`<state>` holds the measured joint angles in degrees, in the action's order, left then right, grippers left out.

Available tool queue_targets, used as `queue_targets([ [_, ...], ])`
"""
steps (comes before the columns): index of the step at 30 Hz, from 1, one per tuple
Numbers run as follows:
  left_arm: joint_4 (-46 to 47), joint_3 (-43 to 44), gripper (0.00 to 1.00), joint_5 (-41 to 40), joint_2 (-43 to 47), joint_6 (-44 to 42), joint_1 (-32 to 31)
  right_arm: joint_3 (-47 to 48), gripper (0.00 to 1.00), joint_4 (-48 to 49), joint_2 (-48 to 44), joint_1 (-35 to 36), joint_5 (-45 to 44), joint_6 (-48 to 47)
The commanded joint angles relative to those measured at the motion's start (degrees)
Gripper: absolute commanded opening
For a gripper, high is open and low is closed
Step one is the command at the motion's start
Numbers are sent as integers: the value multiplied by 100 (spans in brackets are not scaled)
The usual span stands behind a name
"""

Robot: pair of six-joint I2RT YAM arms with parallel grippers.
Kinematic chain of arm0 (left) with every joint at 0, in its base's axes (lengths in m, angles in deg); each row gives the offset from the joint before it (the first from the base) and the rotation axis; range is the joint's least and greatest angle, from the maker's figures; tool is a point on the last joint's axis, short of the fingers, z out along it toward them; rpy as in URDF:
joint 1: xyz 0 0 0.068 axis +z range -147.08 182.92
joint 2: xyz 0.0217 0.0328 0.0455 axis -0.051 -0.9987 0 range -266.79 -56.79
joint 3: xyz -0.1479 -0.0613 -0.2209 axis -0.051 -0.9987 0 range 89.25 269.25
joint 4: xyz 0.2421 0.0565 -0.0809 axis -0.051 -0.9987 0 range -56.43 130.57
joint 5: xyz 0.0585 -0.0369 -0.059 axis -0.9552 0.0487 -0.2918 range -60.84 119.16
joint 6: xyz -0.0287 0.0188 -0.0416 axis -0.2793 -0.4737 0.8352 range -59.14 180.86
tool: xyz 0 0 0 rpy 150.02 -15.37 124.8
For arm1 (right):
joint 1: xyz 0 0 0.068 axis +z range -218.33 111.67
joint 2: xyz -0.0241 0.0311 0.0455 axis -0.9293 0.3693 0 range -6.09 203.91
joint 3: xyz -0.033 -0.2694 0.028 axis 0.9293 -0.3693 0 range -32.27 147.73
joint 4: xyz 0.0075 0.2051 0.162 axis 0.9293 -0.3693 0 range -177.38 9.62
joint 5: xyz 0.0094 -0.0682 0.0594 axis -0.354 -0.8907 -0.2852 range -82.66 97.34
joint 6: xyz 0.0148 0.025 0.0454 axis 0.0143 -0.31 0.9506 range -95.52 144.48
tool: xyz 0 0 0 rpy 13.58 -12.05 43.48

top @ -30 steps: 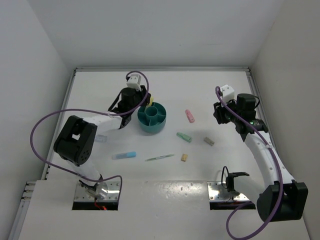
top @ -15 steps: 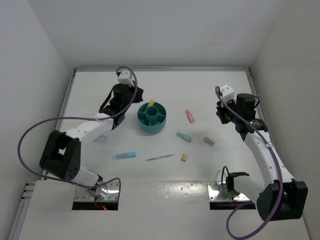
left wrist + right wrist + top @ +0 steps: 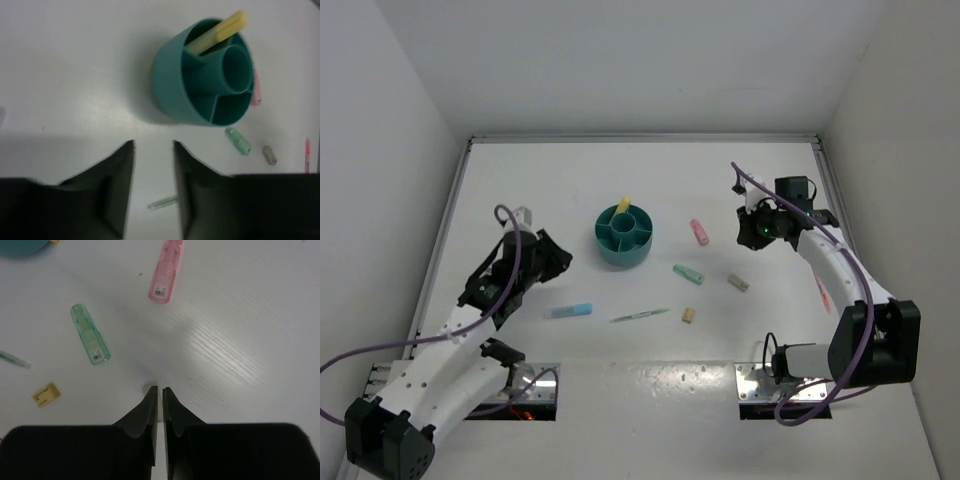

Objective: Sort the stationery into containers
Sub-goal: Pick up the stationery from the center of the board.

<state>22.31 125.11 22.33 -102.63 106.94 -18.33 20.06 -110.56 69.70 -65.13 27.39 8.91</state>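
Overhead view of a white table. A teal round desk organiser stands near its middle, with a yellow stick leaning upright in a far outer compartment, its top poking over the rim. The other compartments look empty, though their floors are partly hidden by the walls.

Loose on the table to the organiser's right lie a pink stick, a mint-green stick and a beige stick. Nearer the arms are a tiny tan block, a thin green pen and a blue-capped tube.

The left gripper hovers left of the organiser, jaws parted with nothing between them. The right gripper hangs right of the pink stick, jaws pressed almost together, holding nothing.

In the right wrist view the fingertips cover nearly all of the beige stick, and the pen is cut off at the left edge. The left wrist view is soft and blurred.
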Motion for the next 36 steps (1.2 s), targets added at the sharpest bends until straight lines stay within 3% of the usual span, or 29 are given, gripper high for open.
queue_targets([
  [1,-581,-403,34,50,409,1179,43,268,7,-128,-30,23,586,-42],
  [2,-730,-578,22,50,410,1453,-88,268,7,-190,32,23,640,-95],
  [4,-1273,-755,22,121,410,2390,-238,268,11,-191,102,75,640,-95],
  [5,-1398,-947,28,190,410,2710,-308,268,11,-191,103,75,640,-95],
  [6,-1495,-1027,41,191,497,3009,-466,268,13,-191,172,75,640,-95],
  [9,-1767,-1090,57,-227,910,3923,-730,268,16,-191,226,75,640,-95],
  [10,-1856,-1090,72,-370,980,4108,-879,268,16,-191,226,75,640,-95],
  [12,-2127,-863,79,-643,911,4372,-941,268,18,-191,226,75,640,-95],
  [16,-2322,-537,80,-766,314,4593,-1055,216,18,-191,112,75,587,-95],
  [23,-2560,-272,70,-943,-985,4822,-1249,163,19,-138,-170,75,657,-95],
  [28,-2753,-167,63,-1074,-1286,5252,-1364,110,19,-138,-477,75,658,-95],
  [36,-2876,61,63,-1128,-2051,5437,-1364,5,19,-85,-899,75,710,-95],
])
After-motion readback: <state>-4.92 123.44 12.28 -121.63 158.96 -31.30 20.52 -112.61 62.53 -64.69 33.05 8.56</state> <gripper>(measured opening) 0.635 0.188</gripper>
